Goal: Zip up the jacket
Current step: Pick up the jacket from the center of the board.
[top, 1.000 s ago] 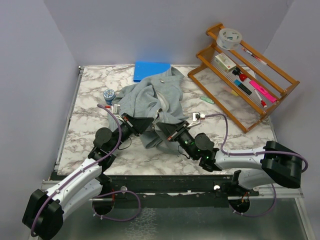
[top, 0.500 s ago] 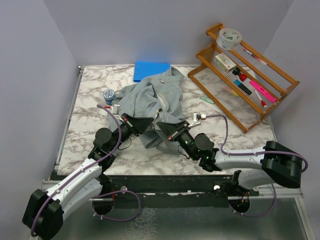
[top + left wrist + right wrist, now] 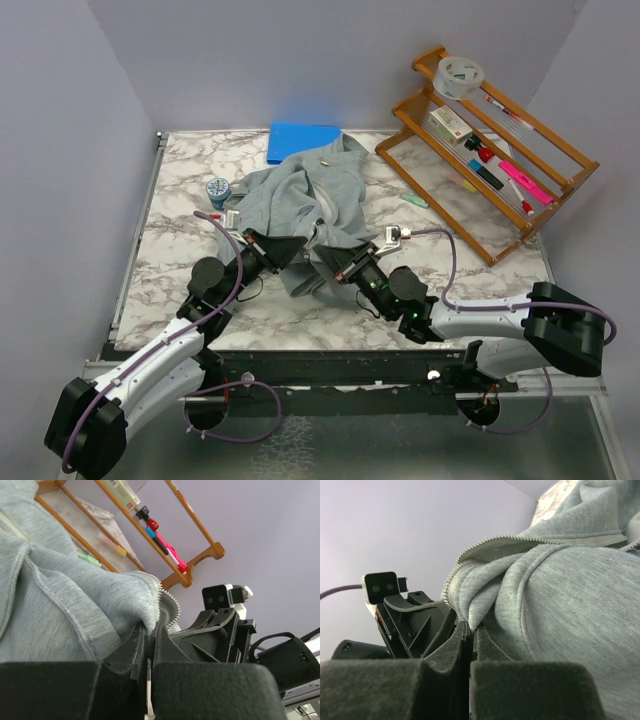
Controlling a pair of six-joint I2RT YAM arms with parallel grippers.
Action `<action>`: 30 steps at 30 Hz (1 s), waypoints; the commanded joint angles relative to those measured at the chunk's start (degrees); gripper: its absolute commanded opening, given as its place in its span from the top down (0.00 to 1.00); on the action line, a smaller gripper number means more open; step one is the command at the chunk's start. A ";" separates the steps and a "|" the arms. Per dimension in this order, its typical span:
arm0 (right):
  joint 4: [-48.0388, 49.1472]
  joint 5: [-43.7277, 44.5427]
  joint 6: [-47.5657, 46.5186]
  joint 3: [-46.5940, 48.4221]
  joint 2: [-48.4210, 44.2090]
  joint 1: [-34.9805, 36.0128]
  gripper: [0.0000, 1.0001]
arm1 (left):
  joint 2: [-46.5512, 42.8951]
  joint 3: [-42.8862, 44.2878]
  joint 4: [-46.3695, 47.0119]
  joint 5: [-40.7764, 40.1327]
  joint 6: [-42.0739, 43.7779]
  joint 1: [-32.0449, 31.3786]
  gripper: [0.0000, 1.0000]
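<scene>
Left gripper [image 3: 151,630] is clenched on a fold of the jacket [image 3: 310,190] beside its zipper teeth [image 3: 162,587]. Right gripper [image 3: 470,627] is pinched shut on the facing zipper edge, and the two tips sit close together at the near hem. Crumpled and unzipped, the jacket lies mid-table [image 3: 180,270], its far end at the edge of the blue pad [image 3: 300,140], with a jar [image 3: 218,190] just left of it and the wooden rack [image 3: 545,212] apart on the right.
</scene>
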 commanded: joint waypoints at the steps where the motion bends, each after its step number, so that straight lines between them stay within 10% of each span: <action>1: -10.21 -0.89 -4.62 -0.72 -4.27 -0.28 1.00 | 0.13 -2.47 -2.73 -6.45 -0.50 0.17 1.00; 15: -89.25 -2.73 -13.47 15.07 -5.58 -0.25 1.00 | 3.16 -3.24 -15.69 -20.89 7.64 0.18 1.00; 24: -73.41 -22.06 -16.66 13.41 8.30 -0.11 0.99 | 2.59 -3.72 -15.86 -19.93 7.25 0.22 1.00; 30: -73.11 -24.28 -17.56 14.90 11.81 -0.11 0.79 | 1.69 -4.09 -16.47 -19.51 6.82 0.17 1.00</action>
